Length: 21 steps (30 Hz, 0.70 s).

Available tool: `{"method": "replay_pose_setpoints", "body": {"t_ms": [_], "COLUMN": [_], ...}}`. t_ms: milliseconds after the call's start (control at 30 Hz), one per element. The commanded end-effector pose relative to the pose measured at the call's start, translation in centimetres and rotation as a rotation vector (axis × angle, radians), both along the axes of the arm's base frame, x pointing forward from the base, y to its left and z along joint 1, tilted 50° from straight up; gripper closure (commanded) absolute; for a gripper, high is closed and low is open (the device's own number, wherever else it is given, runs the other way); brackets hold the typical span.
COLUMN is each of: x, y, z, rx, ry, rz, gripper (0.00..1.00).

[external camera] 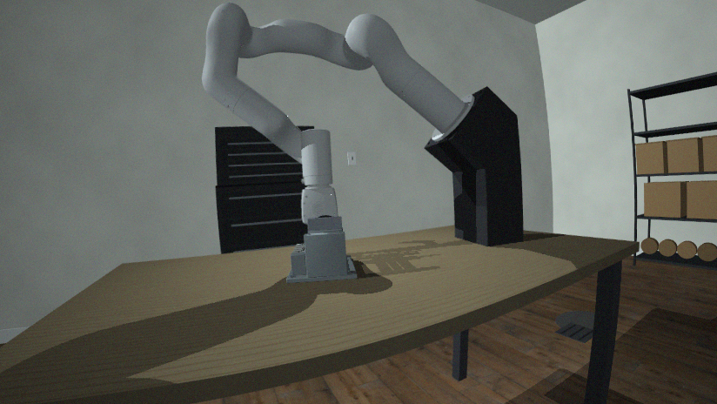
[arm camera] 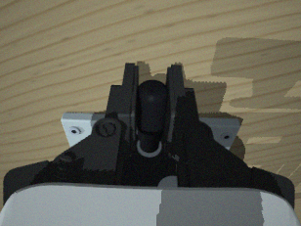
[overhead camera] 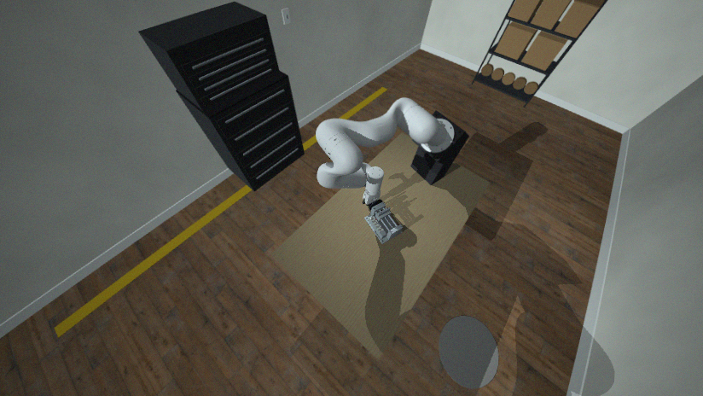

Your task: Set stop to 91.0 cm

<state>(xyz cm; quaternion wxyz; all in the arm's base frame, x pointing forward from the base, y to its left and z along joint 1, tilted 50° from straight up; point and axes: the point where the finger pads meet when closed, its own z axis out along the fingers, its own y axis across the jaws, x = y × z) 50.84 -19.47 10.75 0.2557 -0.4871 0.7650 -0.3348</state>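
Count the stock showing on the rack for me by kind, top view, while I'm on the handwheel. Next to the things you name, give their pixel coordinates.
Brown rectangular cardboard-like boxes (overhead camera: 515, 40) (external camera: 665, 199): 5
Brown round-faced pieces on the bottom shelf (overhead camera: 508, 78) (external camera: 666, 247): 5
Total: 10, with the rack's top cut off by the picture edge.
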Motion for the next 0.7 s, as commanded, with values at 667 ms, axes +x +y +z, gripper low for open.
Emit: {"method": "replay_pose_setpoints", "body": {"t_ms": [667], "x": [-2.2], "y": [0.7], "z": [4.1], "rx": [0.0], "ry": [0.0], "rz": [0.0], "gripper": [0.94]}}
